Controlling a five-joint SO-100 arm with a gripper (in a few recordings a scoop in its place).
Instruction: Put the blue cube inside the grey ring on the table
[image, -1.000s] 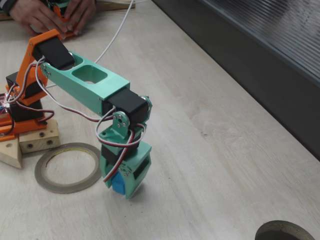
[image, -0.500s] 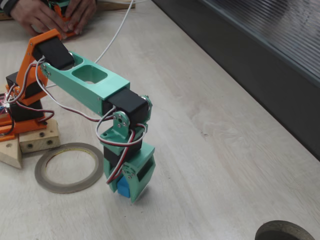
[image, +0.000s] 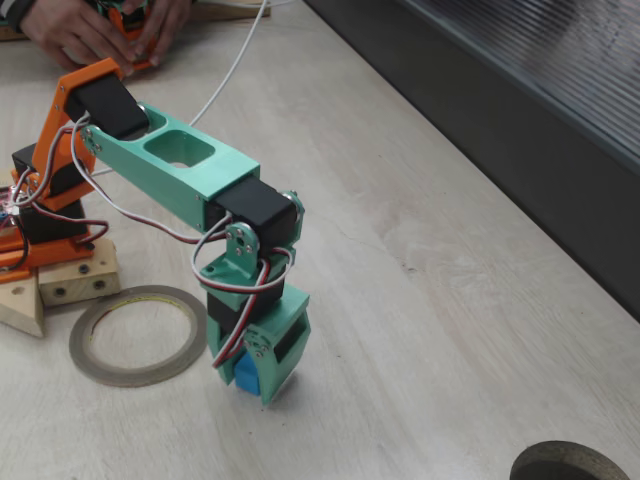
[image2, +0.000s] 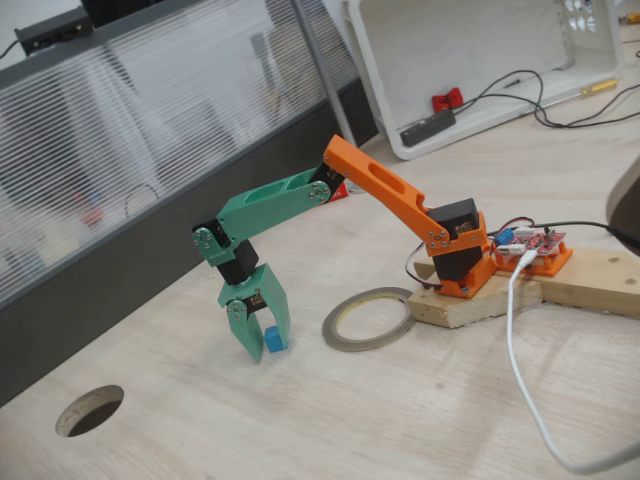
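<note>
Here the gripper (image: 262, 385) stands part open around the cube (image: 243, 374) low over the table (image: 450, 330), just beside the ring (image: 135, 334); another fixed view shows the cube (image2: 273, 339) clear of the ring (image2: 368, 319).

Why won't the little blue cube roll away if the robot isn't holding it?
The blue cube has flat faces and square corners, so it would probably just sit, not roll. It looks small and solid, likely light and stiff. The hand has its fingers open around it close above the table.
</note>
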